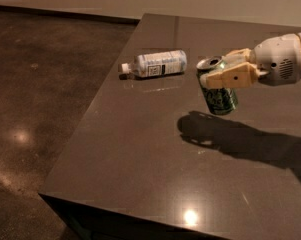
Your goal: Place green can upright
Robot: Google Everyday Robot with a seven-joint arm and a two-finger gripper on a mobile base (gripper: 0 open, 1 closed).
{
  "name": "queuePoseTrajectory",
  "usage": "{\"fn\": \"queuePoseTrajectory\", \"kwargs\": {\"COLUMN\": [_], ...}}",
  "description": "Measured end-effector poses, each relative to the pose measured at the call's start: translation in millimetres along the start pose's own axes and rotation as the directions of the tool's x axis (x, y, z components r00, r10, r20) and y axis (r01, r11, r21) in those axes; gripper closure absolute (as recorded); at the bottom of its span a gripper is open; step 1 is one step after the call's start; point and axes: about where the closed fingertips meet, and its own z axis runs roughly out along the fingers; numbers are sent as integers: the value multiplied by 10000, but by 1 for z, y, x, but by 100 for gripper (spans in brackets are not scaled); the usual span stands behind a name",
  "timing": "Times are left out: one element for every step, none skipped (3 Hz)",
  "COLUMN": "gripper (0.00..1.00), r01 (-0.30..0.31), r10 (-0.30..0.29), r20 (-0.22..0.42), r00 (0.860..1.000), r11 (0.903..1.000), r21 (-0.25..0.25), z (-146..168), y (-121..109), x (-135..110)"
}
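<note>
The green can (219,98) has a green and white label and a silver pull-tab top. It hangs above the dark table (140,154), nearly upright with its top tilted a little to the left. My gripper (224,70) comes in from the right and is shut on the can's upper part, one cream finger (231,77) across its front. The can's shadow lies on the table below it.
A clear plastic bottle (155,63) with a white label lies on its side on the table, to the left of the can and farther back. The table's left edge drops to a brown polished floor (35,109).
</note>
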Motion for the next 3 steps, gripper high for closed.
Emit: {"fn": "queuePoseTrajectory", "kwargs": {"gripper": [100, 100, 100], "r01": [45, 198, 360], "r10": [-63, -238, -371], "r20": [905, 1853, 2367], "r00": [9959, 9824, 9709], "r11": [9998, 9995, 9993], "r21": [195, 231, 88], "z": [-4, -5, -3], "y": [-2, -1, 2], "x": [1, 4, 6]}}
